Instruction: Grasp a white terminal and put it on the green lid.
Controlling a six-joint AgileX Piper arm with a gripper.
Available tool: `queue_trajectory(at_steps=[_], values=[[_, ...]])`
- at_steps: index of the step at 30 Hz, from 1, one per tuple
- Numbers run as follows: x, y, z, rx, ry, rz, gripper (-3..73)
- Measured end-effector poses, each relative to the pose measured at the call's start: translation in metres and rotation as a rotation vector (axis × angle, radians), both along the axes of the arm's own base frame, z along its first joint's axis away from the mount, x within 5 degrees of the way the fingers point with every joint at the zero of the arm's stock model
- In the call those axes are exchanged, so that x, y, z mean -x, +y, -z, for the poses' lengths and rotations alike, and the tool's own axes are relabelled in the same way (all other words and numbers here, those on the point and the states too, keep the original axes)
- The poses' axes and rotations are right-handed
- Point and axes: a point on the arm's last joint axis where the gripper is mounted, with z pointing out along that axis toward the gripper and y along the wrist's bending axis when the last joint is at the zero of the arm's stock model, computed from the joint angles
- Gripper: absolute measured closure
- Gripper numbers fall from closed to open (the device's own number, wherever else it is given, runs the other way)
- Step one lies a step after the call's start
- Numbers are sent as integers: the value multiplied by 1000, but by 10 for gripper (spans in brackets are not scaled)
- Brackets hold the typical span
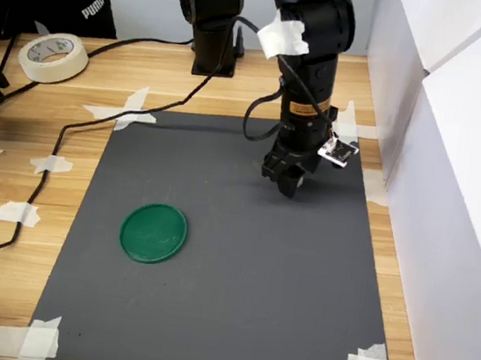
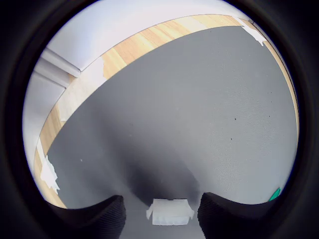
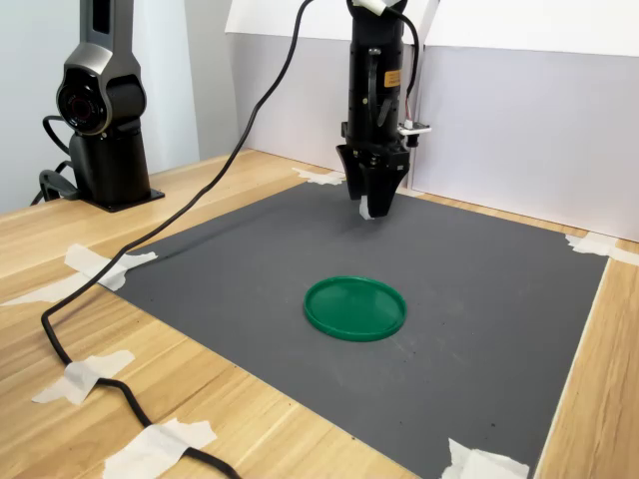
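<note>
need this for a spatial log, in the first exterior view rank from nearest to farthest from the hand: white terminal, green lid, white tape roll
1. Tiny white plastic terminal: between the hand's fingers.
2. Flat round dark-green plastic lid: on the grey mat, toward the first exterior view's lower left.
3. White tape roll: on the wood, far upper left.

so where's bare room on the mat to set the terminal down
Most of the grey mat is bare: all round the green lid, whose top is empty, and out to the taped corners. The gripper, holding the white terminal, crowds the far side.
</note>
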Motion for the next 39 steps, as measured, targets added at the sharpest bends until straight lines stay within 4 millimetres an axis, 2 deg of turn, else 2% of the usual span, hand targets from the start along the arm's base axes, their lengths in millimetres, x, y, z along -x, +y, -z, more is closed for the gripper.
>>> queue_trajectory(at_steps=[11, 18, 29, 33, 39], values=[[0, 0, 0, -4, 3, 8, 249], [0, 0, 0, -2, 11, 24, 380], [2, -6, -2, 54, 18, 9, 382], [-3, -19, -11, 52, 1, 45, 382], [-21, -48, -38, 52, -28, 108, 382]])
